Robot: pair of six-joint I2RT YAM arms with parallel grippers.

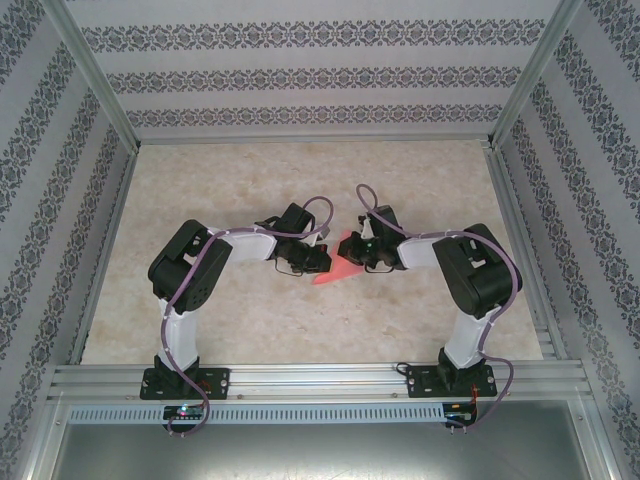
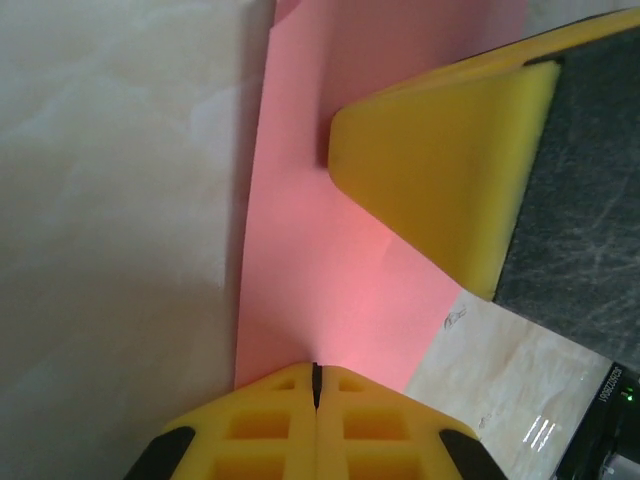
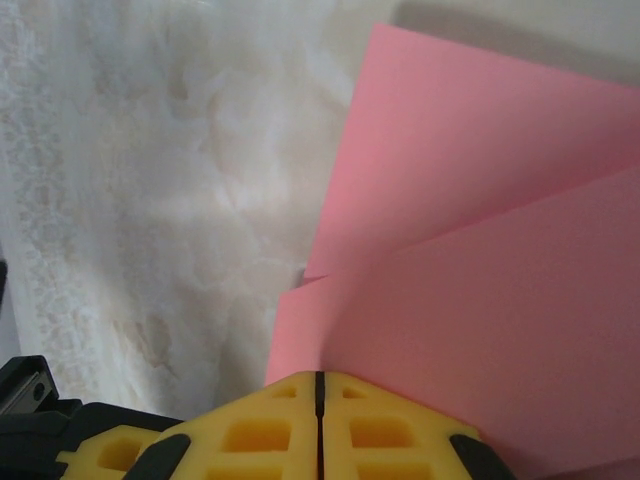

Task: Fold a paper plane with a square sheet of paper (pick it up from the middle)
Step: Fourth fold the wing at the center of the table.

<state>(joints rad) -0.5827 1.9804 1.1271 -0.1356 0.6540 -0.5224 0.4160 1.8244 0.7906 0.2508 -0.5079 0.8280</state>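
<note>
Marbled table (image 1: 250, 180) spreads open to the frame rails (image 1: 320, 378) around the folded sheet of paper (image 1: 332, 272) lying at its middle. Left gripper (image 2: 315, 372) and right gripper (image 3: 320, 380) meet there from opposite sides, each with fingers pressed together at a paper edge, layered folds showing
</note>
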